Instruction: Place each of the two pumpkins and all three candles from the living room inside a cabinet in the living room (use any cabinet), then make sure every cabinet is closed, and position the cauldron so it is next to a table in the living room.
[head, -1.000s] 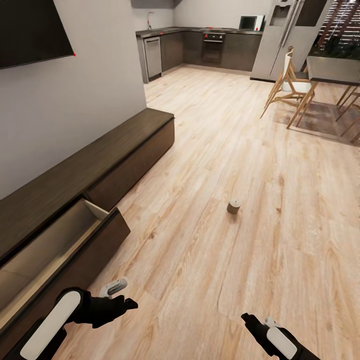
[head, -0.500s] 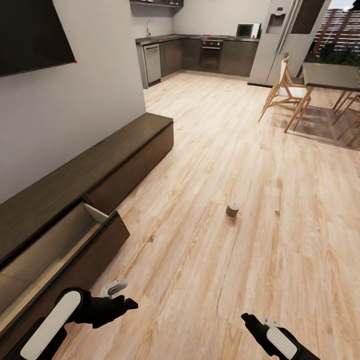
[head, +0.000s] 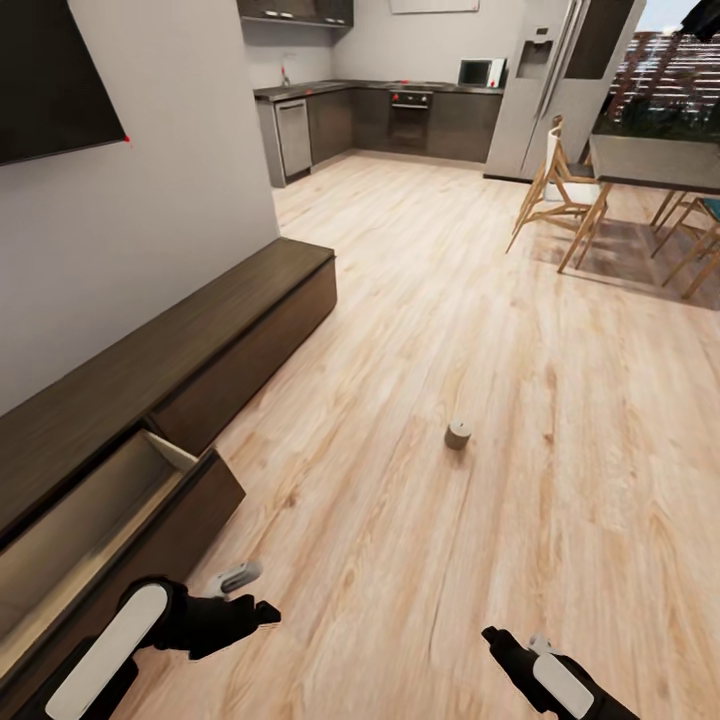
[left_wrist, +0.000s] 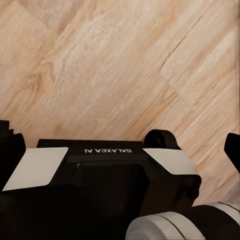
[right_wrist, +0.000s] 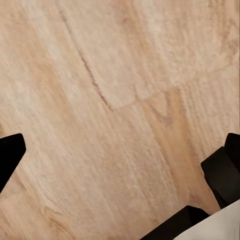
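We saw one candle (head: 458, 434), a short beige-grey stub, standing upright by itself on the wood floor (head: 560, 480), well out in the open room. It lay ahead of both our arms and well apart from them, and nothing touched it.

To its left, along the grey wall (head: 130, 220), ran the cabinet (head: 215, 320), long, low and dark brown with a slab top. Its nearest drawer (head: 120, 505) stood pulled out, the pale inside showing; we could make out nothing lying in the part we could see. The drawer fronts farther along sat flush.

Our left gripper (head: 262, 612) hung low over the floor just beside the open drawer's front, holding nothing; its wrist view showed dark finger parts at both edges with bare planks between, so we took it as spread open. Our right gripper (head: 492, 636) hovered over the floor at the other side, also empty. In its wrist view the dark fingertips (right_wrist: 10, 152) sat far apart at opposite edges with only planks between them, so it was open.

Farther off stood a dining table (head: 650, 165) with wooden chairs (head: 555, 185), and beyond them the kitchen with dark cupboards (head: 400, 115), an oven (head: 411, 118), a microwave (head: 474, 72) and a tall fridge (head: 530, 90). A dark screen (head: 50, 80) hung on the wall above the cabinet.
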